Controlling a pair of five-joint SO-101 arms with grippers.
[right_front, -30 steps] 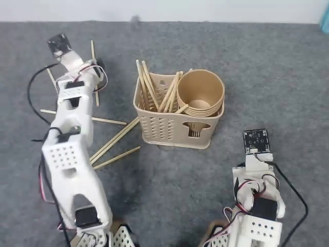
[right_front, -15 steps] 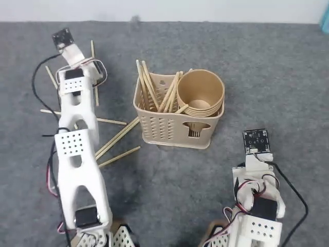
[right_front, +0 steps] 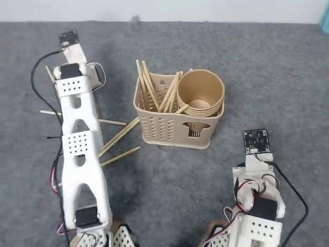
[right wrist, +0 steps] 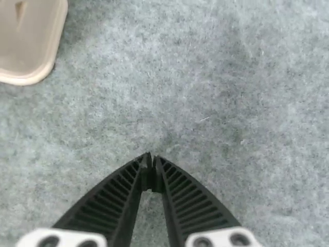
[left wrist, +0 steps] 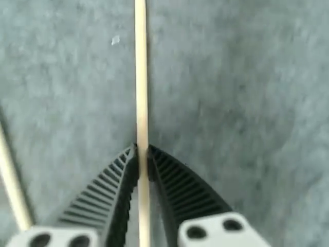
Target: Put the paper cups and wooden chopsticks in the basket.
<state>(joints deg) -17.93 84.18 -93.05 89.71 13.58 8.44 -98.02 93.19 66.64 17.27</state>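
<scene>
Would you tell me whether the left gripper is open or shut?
Shut on a chopstick: the left gripper has its fingers pressed against both sides.

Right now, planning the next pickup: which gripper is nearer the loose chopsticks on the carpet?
Left. The left gripper holds one chopstick there; the right gripper sits shut over bare carpet right of the basket, away from them.

Access | right of basket (right_front: 175,126): bare tabletop (right_front: 277,77), I can pass | left of basket: loose chopsticks (right_front: 119,136) under left arm (right_front: 77,139) crowd it | basket mouth: leaning sticks (right_front: 146,85), paper cups (right_front: 200,90) fill it
</scene>
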